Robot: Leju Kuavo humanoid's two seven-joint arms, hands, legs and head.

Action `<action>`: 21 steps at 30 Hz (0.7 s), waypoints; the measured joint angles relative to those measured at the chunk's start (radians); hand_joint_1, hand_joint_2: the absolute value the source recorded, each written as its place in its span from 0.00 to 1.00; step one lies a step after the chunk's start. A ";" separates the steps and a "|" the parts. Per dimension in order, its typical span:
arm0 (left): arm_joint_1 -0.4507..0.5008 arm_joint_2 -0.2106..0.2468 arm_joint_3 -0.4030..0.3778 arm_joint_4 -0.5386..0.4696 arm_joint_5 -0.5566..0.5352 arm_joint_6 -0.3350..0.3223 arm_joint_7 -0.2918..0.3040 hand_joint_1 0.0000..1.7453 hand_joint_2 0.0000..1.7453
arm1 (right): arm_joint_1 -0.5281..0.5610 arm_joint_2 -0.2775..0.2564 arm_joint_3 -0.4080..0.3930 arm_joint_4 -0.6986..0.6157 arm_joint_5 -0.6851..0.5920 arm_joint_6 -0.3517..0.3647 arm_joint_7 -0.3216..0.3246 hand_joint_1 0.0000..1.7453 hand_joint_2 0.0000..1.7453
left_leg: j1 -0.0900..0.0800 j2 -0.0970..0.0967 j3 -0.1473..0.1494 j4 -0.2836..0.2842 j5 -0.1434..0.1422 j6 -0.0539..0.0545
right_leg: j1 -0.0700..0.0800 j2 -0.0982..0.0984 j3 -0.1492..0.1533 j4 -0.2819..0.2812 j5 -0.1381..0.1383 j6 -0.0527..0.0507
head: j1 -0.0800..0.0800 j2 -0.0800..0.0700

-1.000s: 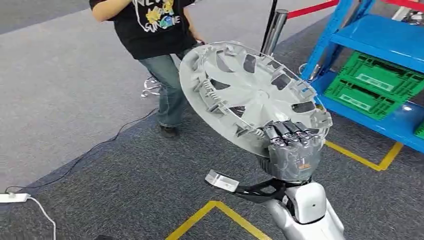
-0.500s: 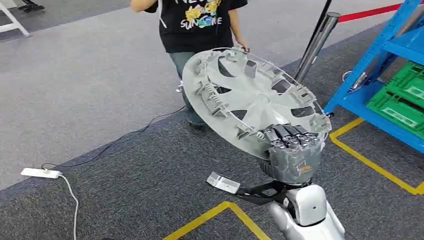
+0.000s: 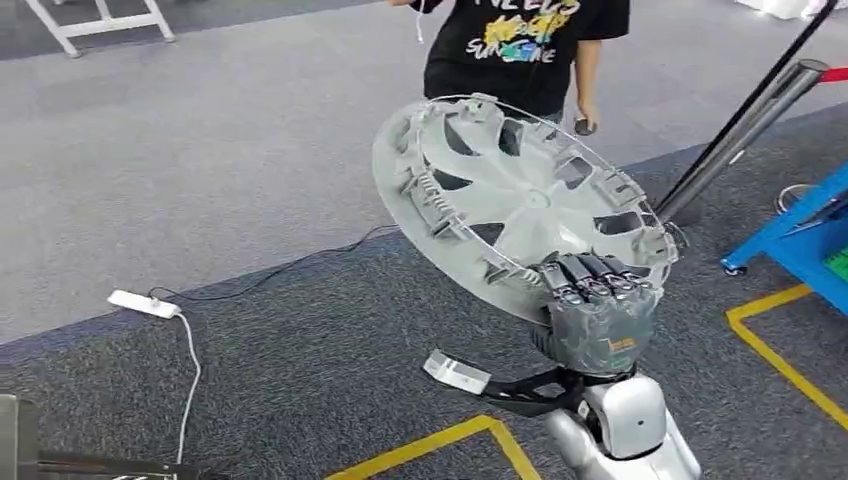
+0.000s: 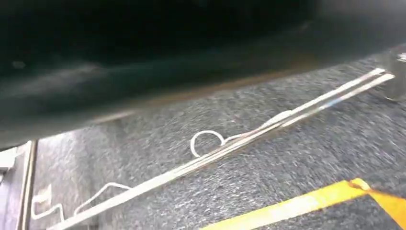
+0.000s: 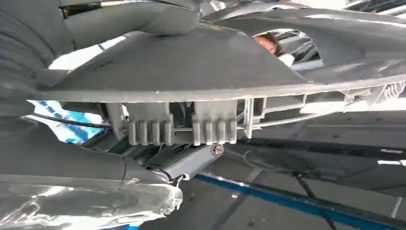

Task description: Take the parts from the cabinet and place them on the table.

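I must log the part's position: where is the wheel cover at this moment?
In the head view the wheel cover is held tilted above the carpet, gripped at its near rim by the right hand, in front of a person.

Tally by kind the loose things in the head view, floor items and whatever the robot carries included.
Wheel cover, held by the right robot hand: 1
White power strip on the floor: 1
Black cable on the floor: 1
Blue shelving rack: 1
Slanting metal post: 1
Total: 5

Right hand [image 3: 597,305] raised — fingers curled, gripping the hubcap [image 3: 510,195] rim.
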 joint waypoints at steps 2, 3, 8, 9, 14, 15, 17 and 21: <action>-0.002 -0.003 0.000 0.000 0.000 0.000 0.000 0.00 0.00 | -0.001 -0.001 -0.002 -0.001 0.000 0.000 0.000 1.00 1.00 | -0.004 -0.024 -0.003 0.004 -0.001 -0.008 | -0.005 0.084 0.051 -0.118 0.032 -0.011 | -0.003 0.000; -0.003 -0.003 0.000 0.000 0.000 0.000 0.000 0.00 0.00 | -0.001 -0.001 -0.002 -0.004 0.000 0.000 0.000 1.00 1.00 | 0.001 -0.038 -0.011 0.007 0.001 -0.014 | -0.007 0.079 0.069 -0.138 0.028 -0.006 | 0.000 0.000; 0.007 -0.003 -0.002 0.001 -0.007 -0.002 0.002 0.00 0.00 | 0.005 -0.001 -0.011 -0.011 -0.001 0.000 -0.017 1.00 1.00 | -0.001 0.017 -0.035 0.041 -0.022 -0.047 | -0.011 0.020 0.079 -0.150 0.035 -0.024 | -0.016 0.000; 0.005 -0.003 -0.006 0.001 -0.013 -0.006 0.004 0.00 0.00 | 0.012 -0.001 -0.016 -0.020 0.000 0.000 -0.028 1.00 1.00 | 0.001 0.052 -0.065 0.103 -0.058 -0.053 | -0.009 0.003 0.080 -0.150 0.034 -0.027 | -0.022 0.000; 0.009 -0.006 -0.024 0.001 -0.037 -0.014 0.018 0.00 0.00 | 0.068 -0.001 -0.059 -0.067 0.000 0.000 -0.077 1.00 1.00 | 0.007 0.085 -0.131 0.244 -0.081 -0.060 | -0.004 -0.075 0.087 -0.149 0.021 -0.027 | -0.021 0.000; 0.010 -0.006 -0.027 0.001 -0.040 -0.015 0.018 0.00 0.00 | 0.081 0.000 -0.067 -0.078 0.000 0.000 -0.083 1.00 1.00 | 0.005 0.092 -0.089 0.169 -0.040 -0.055 | -0.003 -0.087 0.092 -0.149 0.018 -0.024 | -0.020 0.000; 0.009 -0.007 -0.034 0.001 -0.048 -0.015 0.018 0.00 0.00 | 0.103 0.001 -0.085 -0.104 0.000 0.000 -0.097 1.00 1.00 | -0.009 0.168 -0.008 0.024 -0.003 -0.035 | 0.000 -0.110 0.103 -0.149 0.010 -0.017 | -0.019 0.000; 0.011 -0.018 -0.052 0.001 -0.080 -0.021 0.021 0.00 0.00 | 0.162 0.011 -0.140 -0.173 0.000 0.000 -0.132 1.00 1.00 | -0.019 0.145 -0.009 0.008 -0.015 -0.012 | 0.011 -0.160 0.112 -0.150 -0.003 0.004 | -0.019 0.000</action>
